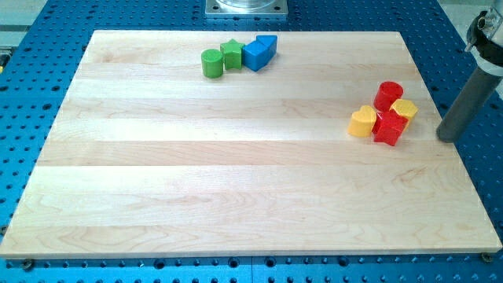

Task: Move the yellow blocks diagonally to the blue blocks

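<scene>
Two yellow blocks [362, 123] [405, 109] are seen at the table's [236, 196] right, touching red blocks [388, 94] [389, 127]. Blue block [260, 53] lies far off — top centre (beside green ones [211, 63]). The tool is a bare rod, grasping nothing; its tip [447, 138] rests just right of the cluster. Task judged unstarted — all pushing remains.

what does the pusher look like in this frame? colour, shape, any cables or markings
Only the lower part shows, at the view's right edge. The rod is a plain dark grey cylinder, matte, with no visible markings or cables. It runs up into a white fitting with a dark part above it, cut off by the frame. My tip is a blunt flat end in the same dark grey, no pad or cap visible.
</scene>
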Tool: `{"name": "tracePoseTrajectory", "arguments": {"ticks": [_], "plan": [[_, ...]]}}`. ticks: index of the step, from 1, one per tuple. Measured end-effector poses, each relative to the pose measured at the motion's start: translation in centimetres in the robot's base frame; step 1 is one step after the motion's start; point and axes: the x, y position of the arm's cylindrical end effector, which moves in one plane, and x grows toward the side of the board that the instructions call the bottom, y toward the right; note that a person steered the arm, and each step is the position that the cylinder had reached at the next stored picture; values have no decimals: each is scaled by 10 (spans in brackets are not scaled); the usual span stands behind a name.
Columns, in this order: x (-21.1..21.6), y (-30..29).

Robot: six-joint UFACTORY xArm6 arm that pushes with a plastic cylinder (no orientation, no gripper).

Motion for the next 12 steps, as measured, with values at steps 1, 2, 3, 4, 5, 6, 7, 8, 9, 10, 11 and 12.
{"name": "tracePoseTrajectory", "arguments": {"ticks": [1,2,3,4,5,6,7,8,9,10,11,12], "plan": [[0,20],[-3,18],[-12,16],[-29,-17],[-31,-28],[-23,-92],[-22,-128],[-50,-133],[-31,-159],[38,-227],[46,-235],[44,-291]]}}
